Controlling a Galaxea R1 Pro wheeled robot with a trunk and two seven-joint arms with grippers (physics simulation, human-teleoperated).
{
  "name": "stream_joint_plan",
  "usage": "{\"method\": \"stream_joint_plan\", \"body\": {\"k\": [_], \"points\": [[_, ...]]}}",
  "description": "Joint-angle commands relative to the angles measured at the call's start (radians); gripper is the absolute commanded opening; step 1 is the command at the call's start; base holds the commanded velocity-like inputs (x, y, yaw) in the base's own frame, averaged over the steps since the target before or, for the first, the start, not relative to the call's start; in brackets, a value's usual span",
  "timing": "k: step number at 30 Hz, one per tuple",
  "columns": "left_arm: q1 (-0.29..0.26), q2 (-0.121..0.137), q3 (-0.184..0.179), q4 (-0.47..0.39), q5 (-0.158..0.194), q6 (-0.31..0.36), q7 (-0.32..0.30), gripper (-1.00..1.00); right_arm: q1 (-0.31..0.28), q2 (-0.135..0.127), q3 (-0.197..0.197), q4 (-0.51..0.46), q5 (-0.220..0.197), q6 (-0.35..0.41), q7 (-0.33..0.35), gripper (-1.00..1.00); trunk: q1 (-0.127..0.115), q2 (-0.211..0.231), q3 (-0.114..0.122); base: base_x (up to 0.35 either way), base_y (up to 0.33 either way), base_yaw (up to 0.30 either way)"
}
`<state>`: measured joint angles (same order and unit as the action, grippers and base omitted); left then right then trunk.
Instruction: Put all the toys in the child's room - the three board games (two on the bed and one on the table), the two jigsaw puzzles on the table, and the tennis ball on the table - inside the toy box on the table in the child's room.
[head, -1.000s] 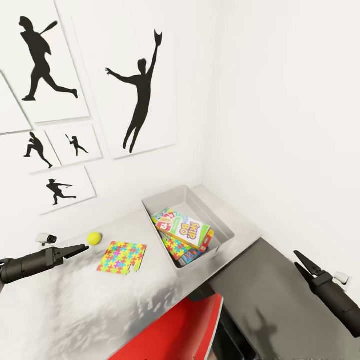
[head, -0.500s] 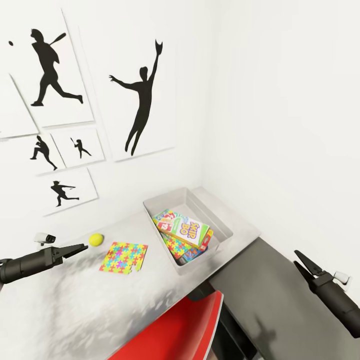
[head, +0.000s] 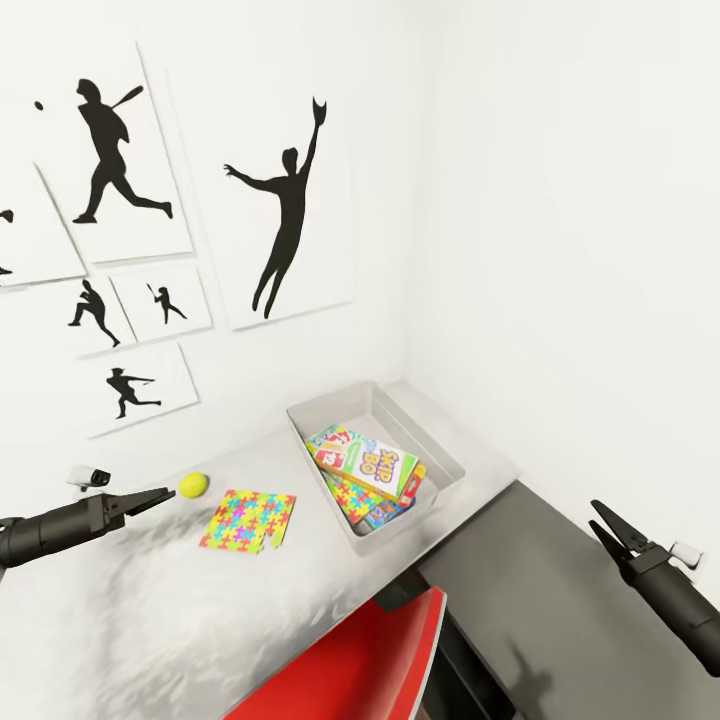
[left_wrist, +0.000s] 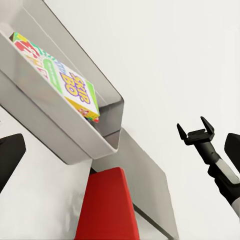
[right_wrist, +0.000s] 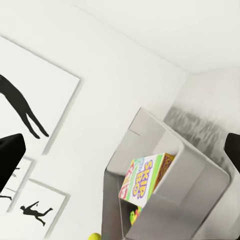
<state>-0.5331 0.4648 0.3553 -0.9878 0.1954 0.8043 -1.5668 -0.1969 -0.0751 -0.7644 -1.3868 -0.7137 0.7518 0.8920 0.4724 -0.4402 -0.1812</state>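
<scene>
The light-grey toy box (head: 446, 448) stands on the white table (head: 150, 610) in the corner. A Skip-Bo board game (head: 375, 460) lies on top inside it, over a jigsaw puzzle (head: 350, 492) and other partly hidden game boxes. The toy box (left_wrist: 75, 140) and the Skip-Bo box (left_wrist: 75, 90) also show in the left wrist view. A second jigsaw puzzle (head: 248, 520) lies flat on the table left of the box. The tennis ball (head: 193, 485) rests just beyond my left gripper (head: 160, 496), which is open and empty. My right gripper (head: 603, 522) is open and empty over the dark cabinet.
A red chair (head: 360, 660) stands at the table's front edge. A lower dark-grey cabinet top (head: 560, 610) adjoins the table on the right. White walls close the corner, with black silhouette pictures (head: 285, 210) on the left wall.
The camera has shifted slightly, so the wall pictures sit further right and lower in the view. The toys, the toy box and both grippers stand as before.
</scene>
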Motion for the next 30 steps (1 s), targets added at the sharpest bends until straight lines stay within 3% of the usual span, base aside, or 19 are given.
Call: {"method": "stream_joint_plan", "body": {"k": [1, 9, 14, 30], "points": [[-0.001, 0.002, 0.000, 0.000, -0.001, 0.005, -0.004, 1.00, -0.001, 0.000, -0.001, 0.000, -0.002, 0.006, 0.003, 1.00, 0.001, -0.002, 0.000, 0.000, 0.000, 0.000], [-0.001, 0.000, 0.036, 0.000, -0.001, -0.005, -0.004, 1.00, -0.001, 0.000, -0.003, 0.001, -0.004, 0.006, 0.007, 1.00, 0.001, -0.002, 0.013, -0.101, 0.000, 0.000], [0.000, -0.001, 0.039, 0.000, -0.001, -0.005, -0.004, 1.00, -0.001, 0.009, -0.001, 0.001, 0.000, 0.005, 0.007, 1.00, 0.001, -0.002, 0.021, -0.191, 0.000, 0.000], [0.001, -0.003, 0.040, 0.000, -0.002, -0.005, -0.004, 1.00, -0.001, 0.000, -0.003, 0.002, -0.001, 0.005, 0.007, 1.00, 0.001, -0.002, 0.048, -0.221, 0.053, 0.000]]}}
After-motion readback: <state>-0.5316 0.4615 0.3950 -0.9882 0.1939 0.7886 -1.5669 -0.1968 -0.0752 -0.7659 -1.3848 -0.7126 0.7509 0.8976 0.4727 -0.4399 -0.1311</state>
